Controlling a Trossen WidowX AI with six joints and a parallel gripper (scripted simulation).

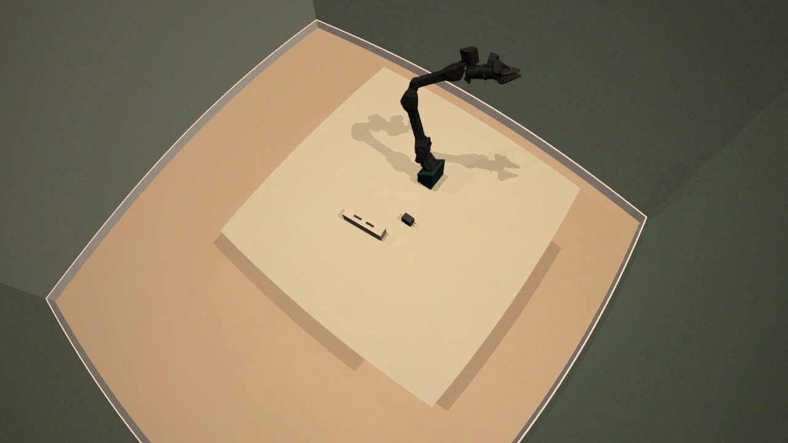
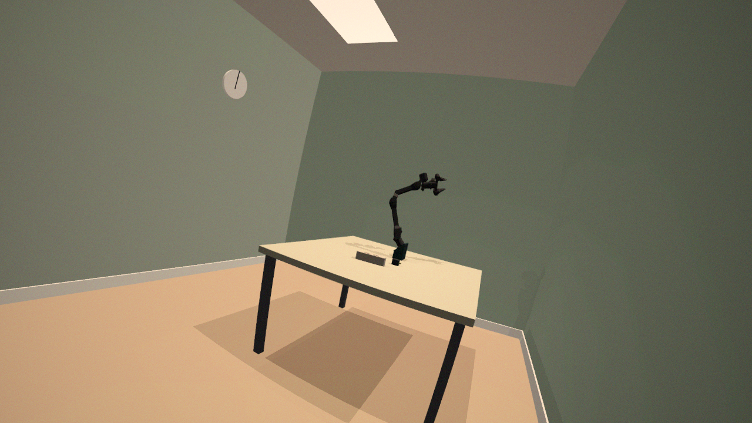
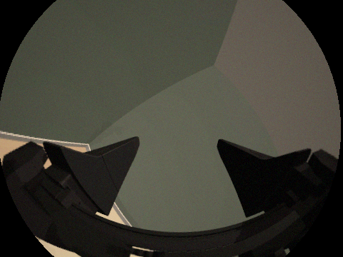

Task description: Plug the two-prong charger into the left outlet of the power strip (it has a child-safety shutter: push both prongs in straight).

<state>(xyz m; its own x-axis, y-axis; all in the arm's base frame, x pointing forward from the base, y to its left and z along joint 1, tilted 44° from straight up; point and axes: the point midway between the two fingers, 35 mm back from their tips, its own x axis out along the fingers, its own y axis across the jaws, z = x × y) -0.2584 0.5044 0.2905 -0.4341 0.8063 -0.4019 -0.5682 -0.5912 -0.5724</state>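
A small black two-prong charger [image 1: 408, 218] lies on the table [image 1: 385, 308], its prongs pointing right. A pale power strip [image 1: 364, 224] [image 2: 371, 257] with two slot pairs on its top lies just left of the charger. My gripper [image 1: 514, 74] [image 2: 440, 185] [image 3: 179, 142] is open and empty. It is raised high above the table's far edge, far from both objects, and points out toward the wall. The wrist view shows only the walls between the fingers. In the exterior view the charger is hidden near the arm's base.
The arm's base [image 1: 430, 173] [image 2: 398, 257] stands on the table behind the charger. The table [image 2: 430, 286] has dark legs and stands in a room with green walls. A round clock [image 2: 235, 83] hangs on the left wall.
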